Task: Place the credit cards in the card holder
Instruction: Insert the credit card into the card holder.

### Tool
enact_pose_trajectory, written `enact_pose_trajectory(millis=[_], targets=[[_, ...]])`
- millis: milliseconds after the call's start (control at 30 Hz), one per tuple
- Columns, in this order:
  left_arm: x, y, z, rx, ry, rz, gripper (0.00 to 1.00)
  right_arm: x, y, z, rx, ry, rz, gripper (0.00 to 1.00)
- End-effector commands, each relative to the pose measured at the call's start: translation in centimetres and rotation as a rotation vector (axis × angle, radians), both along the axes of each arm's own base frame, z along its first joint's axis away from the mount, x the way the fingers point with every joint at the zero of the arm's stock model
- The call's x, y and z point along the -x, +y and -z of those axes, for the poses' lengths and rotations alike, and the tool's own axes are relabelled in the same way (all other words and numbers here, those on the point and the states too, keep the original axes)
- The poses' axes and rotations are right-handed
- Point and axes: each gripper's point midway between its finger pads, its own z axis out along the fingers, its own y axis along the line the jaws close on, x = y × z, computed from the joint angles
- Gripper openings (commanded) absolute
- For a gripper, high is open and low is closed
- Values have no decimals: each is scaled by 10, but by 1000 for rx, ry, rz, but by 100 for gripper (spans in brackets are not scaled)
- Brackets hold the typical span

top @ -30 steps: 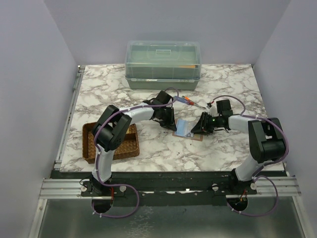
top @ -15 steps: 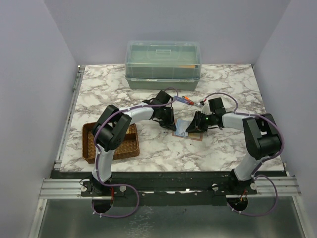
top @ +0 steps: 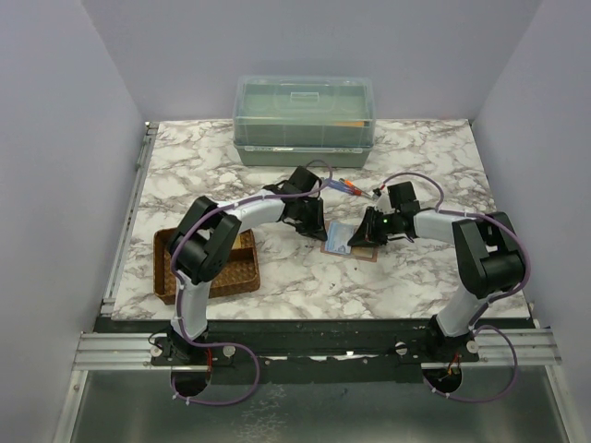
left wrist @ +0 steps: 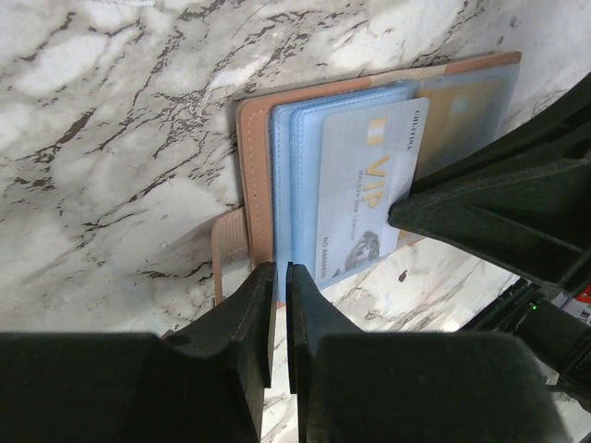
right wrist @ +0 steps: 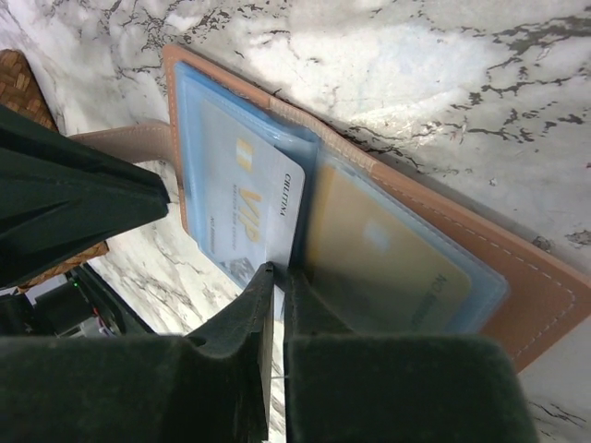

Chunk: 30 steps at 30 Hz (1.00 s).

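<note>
At mid-table the holder [top: 350, 242] is lying open, table [top: 305, 277] showing past its edges. The left gripper [left wrist: 279, 275] is opening just above the holder's left edge; the right gripper [right wrist: 279, 277] is nipping the half-sleeved card [right wrist: 242, 194].

- Top external: high behind the arm bases [top: 189, 346], tilted down toward 12 o'clock; far, takes in the whole table [top: 185, 185].
- Left wrist: close, low over the table, facing roughly 1 o'clock.
- Right wrist: close, facing roughly 11 o'clock.
- Shared by all three: card holder [left wrist: 251, 157] with white credit card [left wrist: 360, 185], which the wrist views see from the near side.
</note>
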Motion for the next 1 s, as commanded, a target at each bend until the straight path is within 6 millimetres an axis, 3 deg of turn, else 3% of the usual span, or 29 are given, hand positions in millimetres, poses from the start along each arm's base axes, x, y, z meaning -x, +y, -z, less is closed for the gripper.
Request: enact_pose_trajectory(millis=[0, 133, 300, 667, 833, 967], targets=[[-10, -4, -32, 54, -82, 27, 19, 5, -16, 19, 103, 13, 40, 4], [-5, -16, -42, 134, -74, 68, 26, 8, -18, 22, 103, 19, 56, 1], [-3, -21, -42, 168, -63, 73, 27, 12, -17, 18, 94, 12, 55, 22], [-1, -22, -42, 176, -50, 80, 28, 15, -19, -14, 85, -44, 55, 36], [0, -24, -42, 186, -45, 89, 29, 15, -22, -13, 103, -43, 63, 34], [3, -27, -44, 202, -37, 104, 28, 13, -22, -5, 112, -30, 61, 23]])
